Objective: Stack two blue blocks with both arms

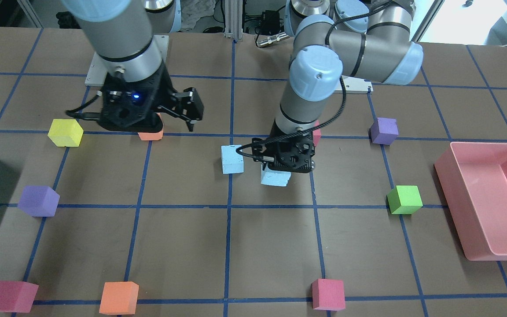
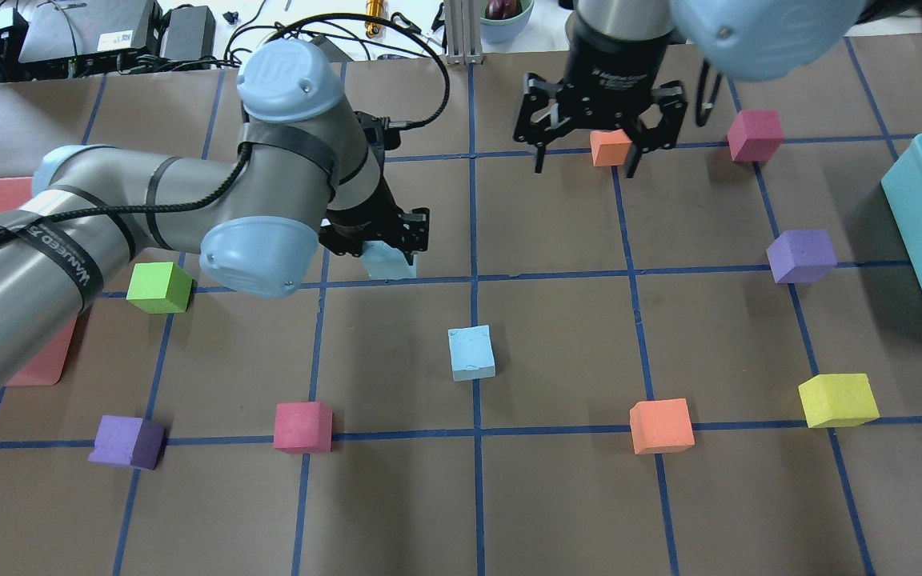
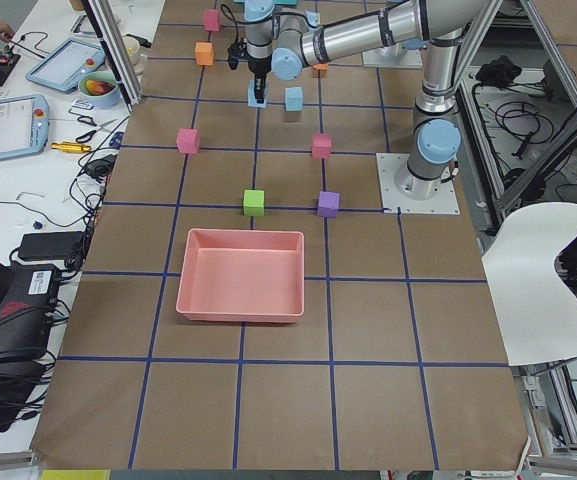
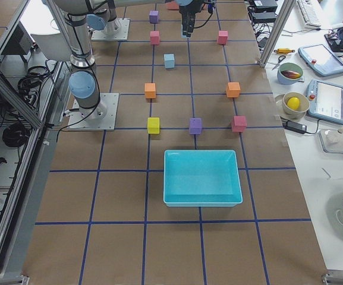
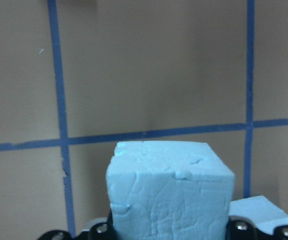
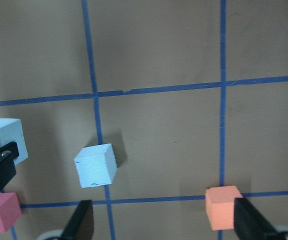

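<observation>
My left gripper is shut on a pale blue block and holds it well above the table; it also shows in the front view and fills the left wrist view. The second blue block lies free on the table near the centre line, a short way from the held one, also in the front view and the right wrist view. My right gripper is open and empty, raised over an orange cube at the far side.
A pink bin and a turquoise bin stand at the table's ends. Green, purple, yellow, red and orange cubes lie scattered around the middle squares.
</observation>
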